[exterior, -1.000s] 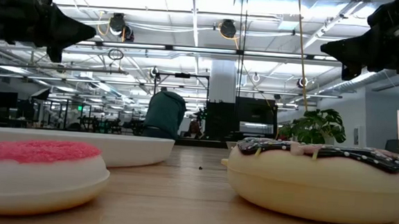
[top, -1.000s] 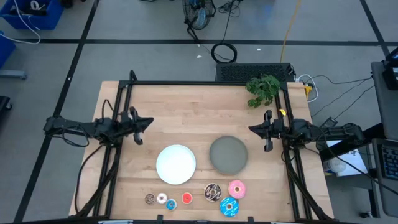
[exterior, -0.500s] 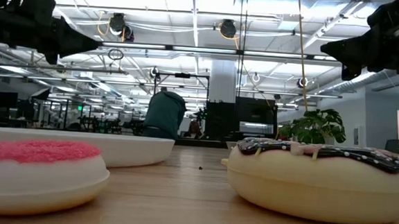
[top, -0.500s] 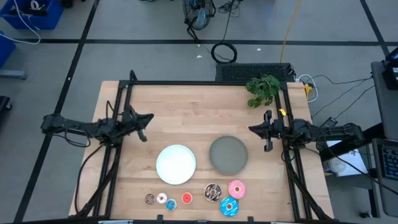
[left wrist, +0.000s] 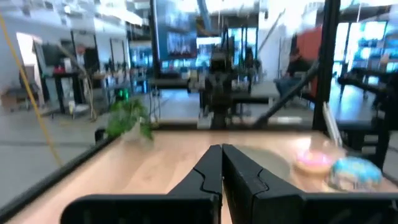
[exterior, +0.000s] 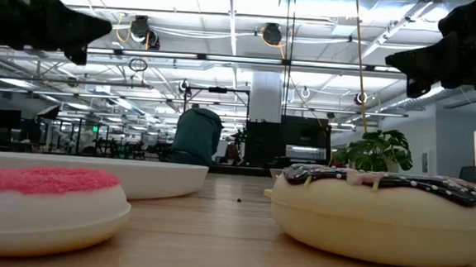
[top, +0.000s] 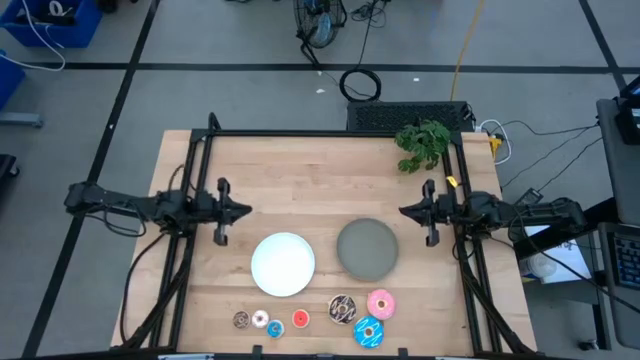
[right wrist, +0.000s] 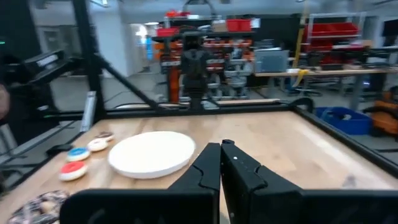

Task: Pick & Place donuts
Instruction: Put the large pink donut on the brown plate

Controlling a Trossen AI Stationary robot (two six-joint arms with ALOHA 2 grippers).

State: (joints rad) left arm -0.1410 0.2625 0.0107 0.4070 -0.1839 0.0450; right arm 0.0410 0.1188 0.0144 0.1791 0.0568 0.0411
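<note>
High view: 7 donuts (top: 342, 310) sit in a row along the table's front edge, in front of the white plate (top: 283, 263) and grey plate (top: 367, 248). Left gripper (top: 238, 210) and right gripper (top: 405, 210) hover mid-table, both clenched empty, facing inward. The larger donuts lie nearer the right arm.

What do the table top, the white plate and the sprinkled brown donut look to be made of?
Table top: pale wood planks, matt, visible grain. White plate: smooth and evenly white, likely plastic or ceramic. Sprinkled brown donut: probably moulded plastic, with a glossy cream body and dark topping.
</note>
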